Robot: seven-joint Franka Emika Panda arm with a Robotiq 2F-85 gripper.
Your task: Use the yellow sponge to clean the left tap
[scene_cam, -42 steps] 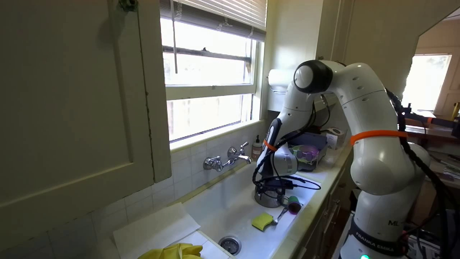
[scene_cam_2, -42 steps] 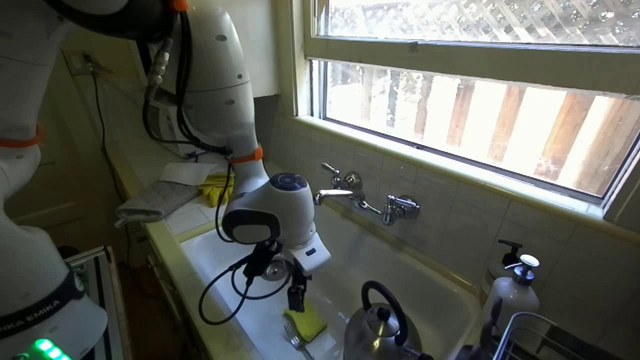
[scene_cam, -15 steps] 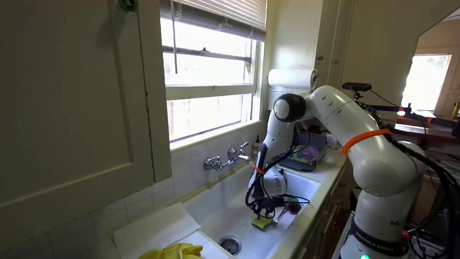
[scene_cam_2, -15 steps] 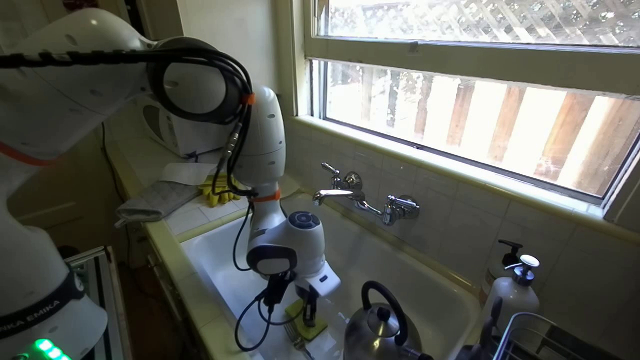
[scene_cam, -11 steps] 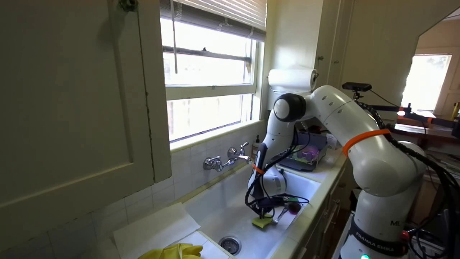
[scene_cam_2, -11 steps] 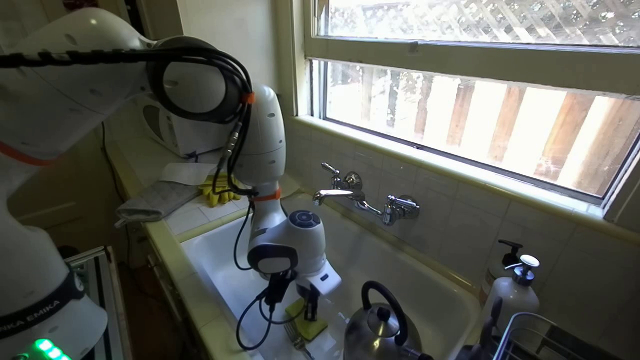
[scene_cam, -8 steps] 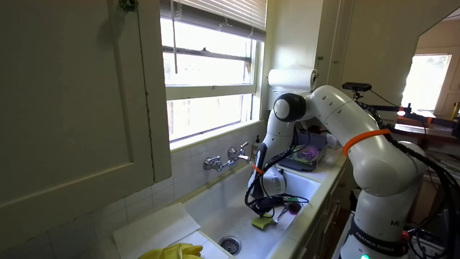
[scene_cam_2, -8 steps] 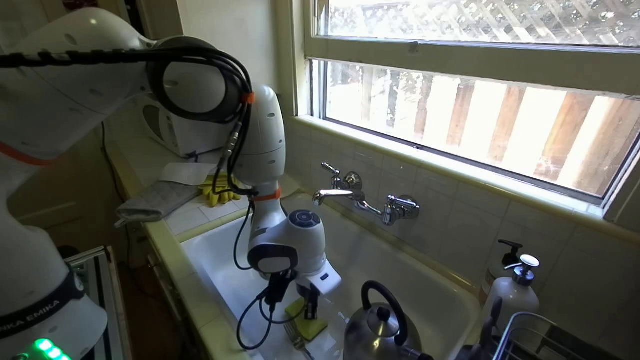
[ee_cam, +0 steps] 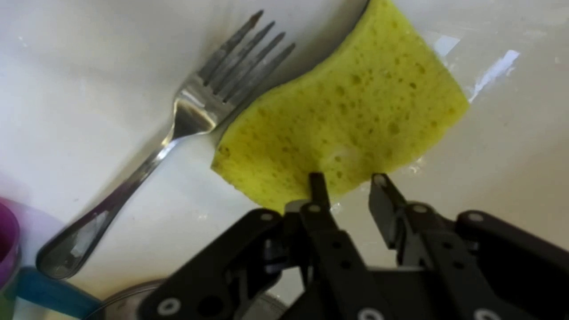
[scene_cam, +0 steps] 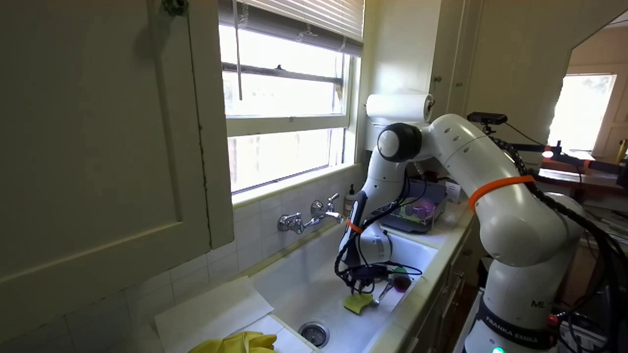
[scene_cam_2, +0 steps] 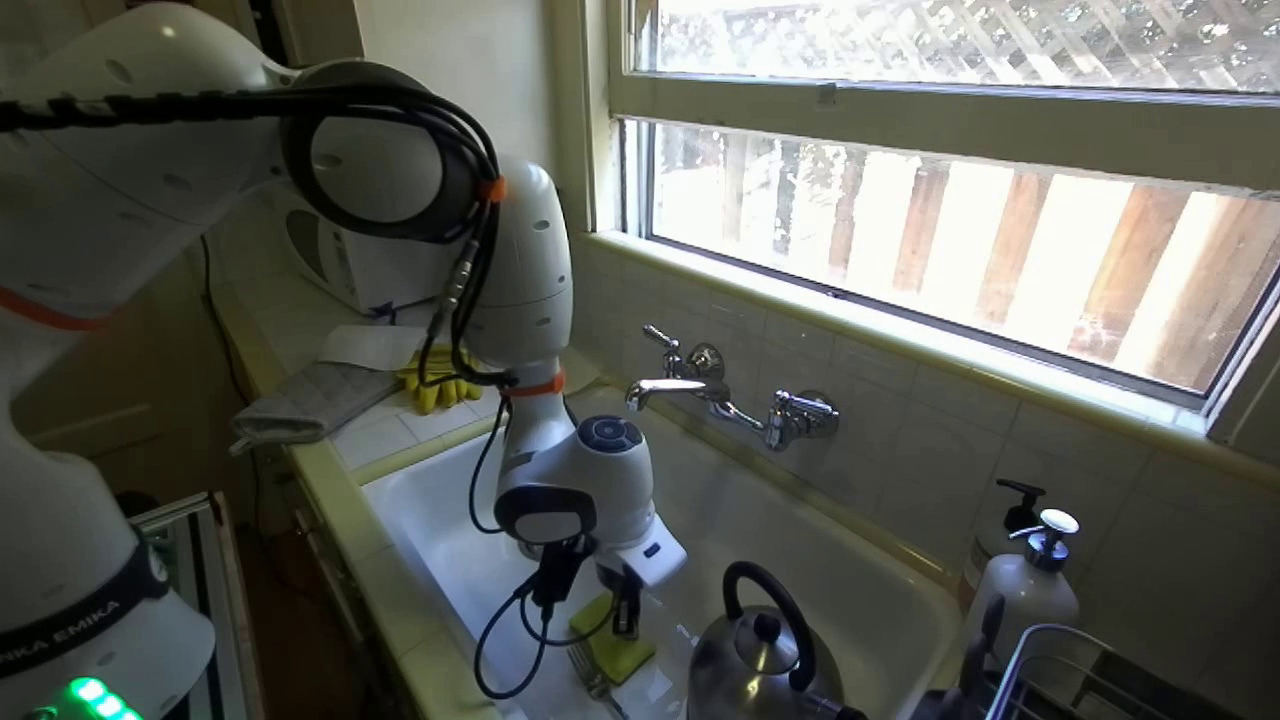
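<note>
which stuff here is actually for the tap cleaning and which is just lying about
For the job:
yellow sponge, lying in the sink
left tap, above the sink
gripper, open over the sponge's edge

Just lying about:
fork, beside the sponge
kettle, in the sink
yellow gloves, beside the sink
grey cloth, folded, beside the sink

In the long white sink [scene_cam_2: 720,500], the yellow rectangular sponge [ee_cam: 355,102] is laid just right of the metal fork [ee_cam: 192,116] in the wrist view. In an exterior view, the rounded steel kettle [scene_cam_2: 728,665] is set to their right; above the sink, the small chrome left tap [scene_cam_2: 671,355] is wall-mounted.
</note>
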